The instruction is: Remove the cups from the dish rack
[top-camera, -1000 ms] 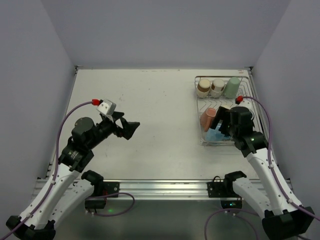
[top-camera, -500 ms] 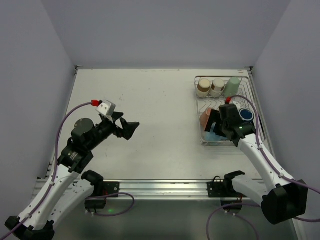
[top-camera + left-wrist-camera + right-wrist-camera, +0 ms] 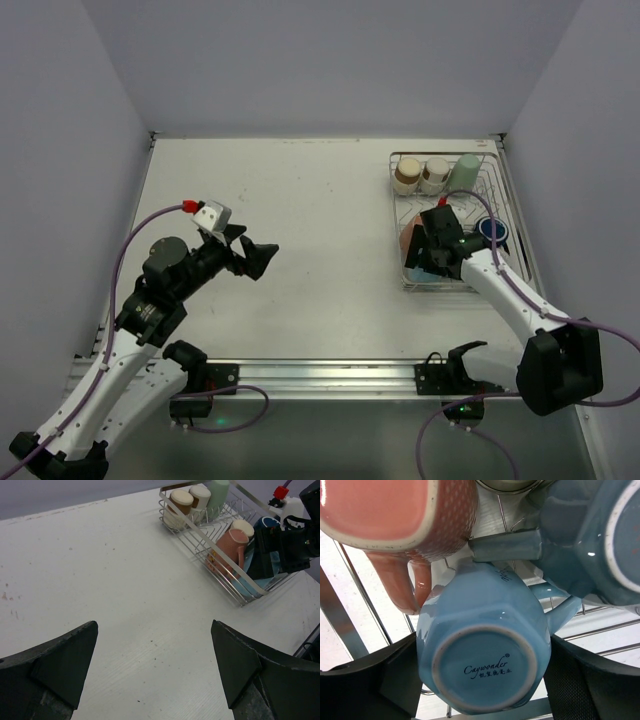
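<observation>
Right claw (image 3: pixel 482 655) down inside the dish rack (image 3: pixel 200 530), jaws spread either side of the light blue cup (image 3: pixel 480 610), which lies base-up toward the wrist camera at the rack's 6 o'clock end. Fingers sit close against its flanks; cannot tell whether they are pressing yet. Left claw (image 3: pixel 154 627) gaping wide and holding nothing, hovering over bare counter (image 3: pixel 300 200) at roughly 8 o'clock, well apart from the rack. Rack sits at the counter's 2 to 3 o'clock side. Count inside it: seven cups visible. Brown-and-cream cup (image 3: pixel 407 175), cream cup (image 3: pixel 435 174) and pale green cup (image 3: pixel 464 173) in a row along the 12 o'clock end; pink cup (image 3: pixel 395 510) tipped at the 9 o'clock side, just beside the light blue one; another cream cup behind the pink one; dark blue cup (image 3: pixel 490 229) at the 3 o'clock side, its handle lying across above the light blue cup. No cup seen out on the counter. Judgement: unloading barely begun, first pick in hand, all seven left to lift out and set down.
</observation>
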Controlling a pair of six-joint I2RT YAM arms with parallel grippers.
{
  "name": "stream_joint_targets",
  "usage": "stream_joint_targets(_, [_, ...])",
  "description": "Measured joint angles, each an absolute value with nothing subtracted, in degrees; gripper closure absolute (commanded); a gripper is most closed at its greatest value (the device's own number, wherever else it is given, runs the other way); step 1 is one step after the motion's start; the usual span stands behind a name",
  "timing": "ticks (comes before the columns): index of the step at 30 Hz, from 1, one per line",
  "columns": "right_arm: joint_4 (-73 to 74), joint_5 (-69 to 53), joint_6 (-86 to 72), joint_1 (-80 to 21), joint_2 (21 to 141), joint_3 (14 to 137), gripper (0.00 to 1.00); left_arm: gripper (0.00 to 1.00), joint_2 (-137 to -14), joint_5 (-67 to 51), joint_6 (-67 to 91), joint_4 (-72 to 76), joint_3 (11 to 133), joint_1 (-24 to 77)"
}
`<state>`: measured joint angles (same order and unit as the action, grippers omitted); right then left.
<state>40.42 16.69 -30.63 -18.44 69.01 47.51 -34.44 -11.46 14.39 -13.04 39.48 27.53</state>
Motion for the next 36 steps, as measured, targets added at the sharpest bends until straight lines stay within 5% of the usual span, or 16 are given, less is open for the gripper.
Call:
stream_joint_targets(4, [40.29,17.58,-31.0,-18.9,69.06,47.62,0.02,0.0,-34.44,-11.46,14.37,-13.04,39.48,27.53])
stream_joint_targets(10, [39.46,18.72,-31.53,-19.14,69.84,47.68,0.02,0.0,-34.57,-11.44,14.39,-13.04,39.48,27.53])
stream_joint_targets(12, [39.31,19.33,-31.55,-19.14,70.59,47.68,0.09,0.0,-34.81,-11.44,14.37,-13.04,39.48,27.53])
stream_joint_targets(16, [38.48,20.71,-31.97,-19.33,70.78,47.66,0.45,0.0,-35.59,-11.46,14.39,-13.06,39.48,27.53])
stream_joint_targets(20, [38.06,22.37,-32.27,-20.69,69.41,47.03,0.65,0.0,-36.82,-11.55,14.39,-13.08,39.48,27.53])
stream_joint_targets(36, [38.24,20.12,-30.85,-24.01,48.93,46.65,0.68,0.03,-41.76,-21.67,20.62,-9.08,39.46,27.53])
